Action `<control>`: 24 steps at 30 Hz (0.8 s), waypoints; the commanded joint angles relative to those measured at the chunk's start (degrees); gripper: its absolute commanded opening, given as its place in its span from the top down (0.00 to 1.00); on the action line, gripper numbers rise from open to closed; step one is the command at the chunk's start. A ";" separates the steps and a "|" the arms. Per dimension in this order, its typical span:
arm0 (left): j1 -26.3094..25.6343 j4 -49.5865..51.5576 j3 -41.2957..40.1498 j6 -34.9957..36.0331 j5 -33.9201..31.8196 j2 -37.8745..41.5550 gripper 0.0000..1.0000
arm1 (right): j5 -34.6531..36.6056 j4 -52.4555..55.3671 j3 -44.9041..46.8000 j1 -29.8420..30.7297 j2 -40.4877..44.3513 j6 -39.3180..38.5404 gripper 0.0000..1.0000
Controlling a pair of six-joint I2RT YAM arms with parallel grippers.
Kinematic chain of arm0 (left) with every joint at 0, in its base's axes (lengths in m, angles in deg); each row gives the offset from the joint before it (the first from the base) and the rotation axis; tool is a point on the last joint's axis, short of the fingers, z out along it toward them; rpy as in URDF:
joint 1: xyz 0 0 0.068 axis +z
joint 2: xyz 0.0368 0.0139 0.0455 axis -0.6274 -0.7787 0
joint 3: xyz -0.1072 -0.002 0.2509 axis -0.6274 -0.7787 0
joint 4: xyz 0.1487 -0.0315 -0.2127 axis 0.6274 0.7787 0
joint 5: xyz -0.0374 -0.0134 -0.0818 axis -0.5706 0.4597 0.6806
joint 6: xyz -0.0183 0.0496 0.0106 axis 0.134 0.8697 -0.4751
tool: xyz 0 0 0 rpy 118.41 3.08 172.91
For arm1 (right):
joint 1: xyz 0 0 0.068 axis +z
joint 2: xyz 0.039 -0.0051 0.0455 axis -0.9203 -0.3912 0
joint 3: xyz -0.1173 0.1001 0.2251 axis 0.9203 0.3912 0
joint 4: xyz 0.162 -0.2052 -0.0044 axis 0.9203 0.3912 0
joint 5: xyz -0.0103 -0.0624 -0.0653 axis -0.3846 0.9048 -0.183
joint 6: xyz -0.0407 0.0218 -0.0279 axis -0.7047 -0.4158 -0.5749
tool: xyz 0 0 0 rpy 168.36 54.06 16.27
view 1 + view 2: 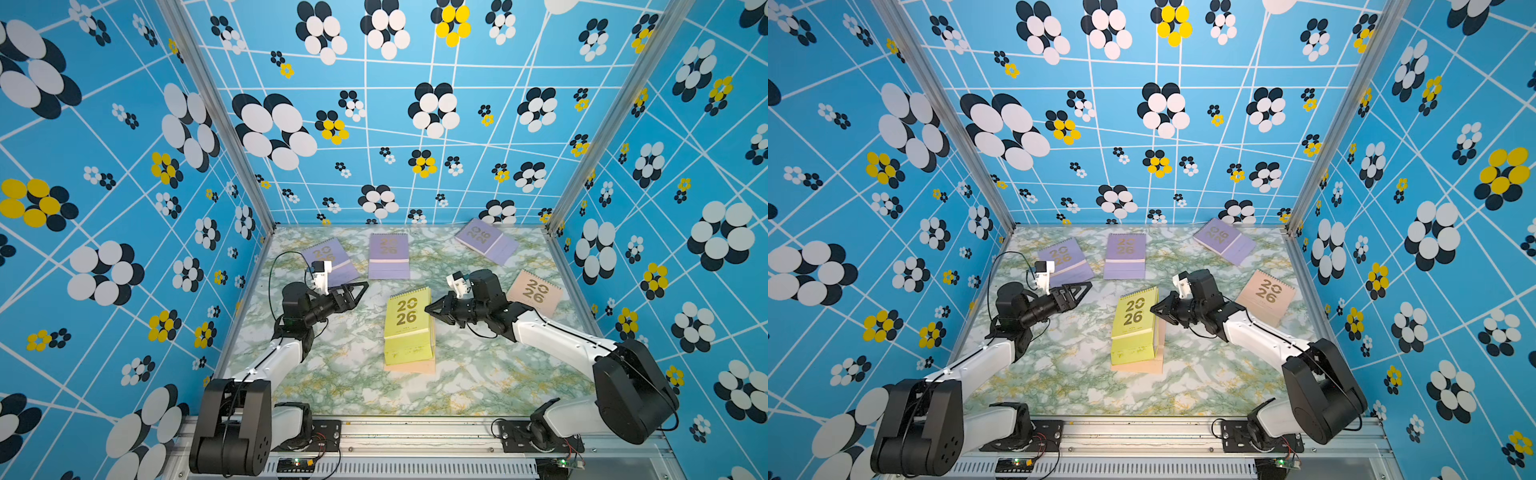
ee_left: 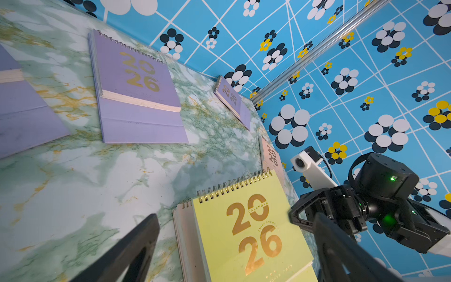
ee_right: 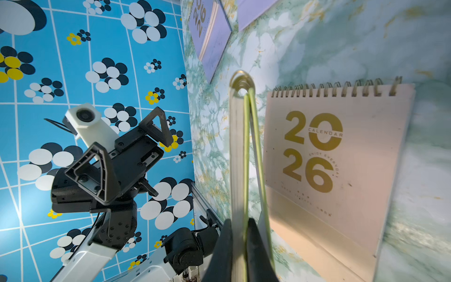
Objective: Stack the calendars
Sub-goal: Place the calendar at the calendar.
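Right wrist view — my right gripper (image 3: 240, 228) pinches an edge of the yellow calendar (image 3: 238, 158), held above a peach calendar (image 1: 409, 368) at the centre of the table (image 1: 332, 374), left gripper (image 1: 355, 295) wide and empty — so thin a pinch could slip and skew the pair.

The right gripper (image 3: 240, 234) is clamped on the edge of the yellow calendar (image 3: 238, 146), which is seen edge-on. A peach calendar (image 3: 341, 158) lies flat on the marbled surface (image 3: 341, 36) just beside it. The left gripper (image 3: 127, 139) hangs well apart, jaws spread. A lilac calendar (image 3: 207, 26) lies beyond.
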 commanded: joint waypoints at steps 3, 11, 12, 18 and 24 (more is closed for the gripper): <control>-0.85 -0.47 2.04 1.21 1.00 0.58 0.01 | -2.56 -5.78 1.43 -0.96 0.20 0.03 1.00; -1.89 -0.56 2.48 1.26 1.42 0.21 0.00 | -3.02 -10.64 4.14 -1.39 -1.60 2.15 1.00; -2.08 -0.60 2.48 1.32 1.39 0.13 0.00 | -3.09 -10.78 4.25 -1.40 -1.75 2.24 1.00; -3.88 -2.14 2.66 0.72 2.41 -1.15 0.00 | -2.79 -11.32 5.30 -1.46 -2.27 2.18 1.00; -5.82 -1.65 3.74 1.37 2.41 -2.13 0.00 | -2.13 -11.45 6.66 -1.39 -2.55 2.20 1.00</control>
